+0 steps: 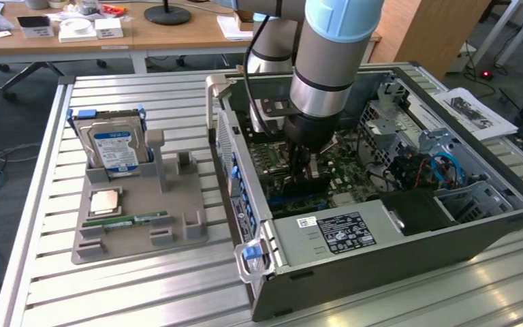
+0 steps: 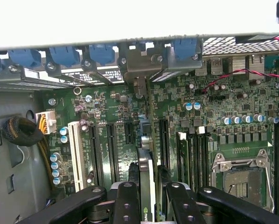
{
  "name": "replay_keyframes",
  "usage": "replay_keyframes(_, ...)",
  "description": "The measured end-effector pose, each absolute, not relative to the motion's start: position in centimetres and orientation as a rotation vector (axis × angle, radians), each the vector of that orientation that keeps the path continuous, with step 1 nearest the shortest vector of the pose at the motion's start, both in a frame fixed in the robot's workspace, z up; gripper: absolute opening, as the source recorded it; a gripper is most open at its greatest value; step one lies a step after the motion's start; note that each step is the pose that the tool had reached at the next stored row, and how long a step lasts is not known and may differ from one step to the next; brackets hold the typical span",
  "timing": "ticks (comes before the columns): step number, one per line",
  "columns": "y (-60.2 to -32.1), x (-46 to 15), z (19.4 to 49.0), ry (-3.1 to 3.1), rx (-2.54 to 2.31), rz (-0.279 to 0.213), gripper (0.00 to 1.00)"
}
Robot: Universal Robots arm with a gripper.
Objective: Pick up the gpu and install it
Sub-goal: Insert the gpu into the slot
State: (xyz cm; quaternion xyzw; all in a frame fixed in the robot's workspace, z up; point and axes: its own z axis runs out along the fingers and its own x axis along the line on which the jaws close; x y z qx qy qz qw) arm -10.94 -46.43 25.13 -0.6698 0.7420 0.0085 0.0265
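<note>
Blue-labelled hard drive [image 1: 114, 151], text illegible

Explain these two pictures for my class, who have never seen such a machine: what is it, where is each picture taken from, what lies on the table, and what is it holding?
The machine is a grey and pale blue robot arm ending in a black gripper. One picture comes from a camera standing off the arm; the other from a camera on the arm's wrist, looking down past the gripper.

On the slatted metal table lies an open black computer case with its green circuit board exposed. Towards the exterior view's left sits a grey plastic holder tray carrying an upright silver hard drive with a blue label and a small green memory stick.

The arm reaches down into the case. Its jaws are closed on a thin, dark expansion card with a silvery edge, the gpu, held edge-on just above the board's long slots.
</note>
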Motion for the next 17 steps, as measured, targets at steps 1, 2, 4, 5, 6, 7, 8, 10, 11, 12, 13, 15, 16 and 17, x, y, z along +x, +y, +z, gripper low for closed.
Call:
replay_keyframes(1, -46.43, -10.94, 25.13, 2.293, -2.069, 0.026, 0.27)
replay_keyframes(2, -46.43, -10.94, 25.14, 2.293, -2.069, 0.026, 0.27)
replay_keyframes(4, -46.43, -10.94, 25.13, 2.293, -2.069, 0.026, 0.27)
replay_keyframes(5, -46.43, -10.94, 25.13, 2.293, -2.069, 0.026, 0.27)
replay_keyframes(6, -46.43, -10.94, 25.13, 2.293, -2.069, 0.026, 0.27)
replay_keyframes(7, -46.43, -10.94, 25.13, 2.293, -2.069, 0.026, 0.27)
replay_keyframes(8, -46.43, -10.94, 25.13, 2.293, -2.069, 0.026, 0.27)
replay_keyframes(10, -46.43, -10.94, 25.13, 2.293, -2.069, 0.026, 0.27)
replay_keyframes(11, -46.44, -10.94, 25.14, 2.293, -2.069, 0.026, 0.27)
replay_keyframes(12, -46.44, -10.94, 25.14, 2.293, -2.069, 0.026, 0.27)
replay_keyframes(13, -46.44, -10.94, 25.14, 2.293, -2.069, 0.026, 0.27)
replay_keyframes(15, -46.41, -10.95, 25.08, 2.292, -2.068, 0.028, 0.28)
replay_keyframes(16, -46.41, -10.95, 25.07, 2.292, -2.068, 0.027, 0.28)
replay_keyframes(17, -46.42, -10.95, 25.08, 2.292, -2.068, 0.027, 0.33)
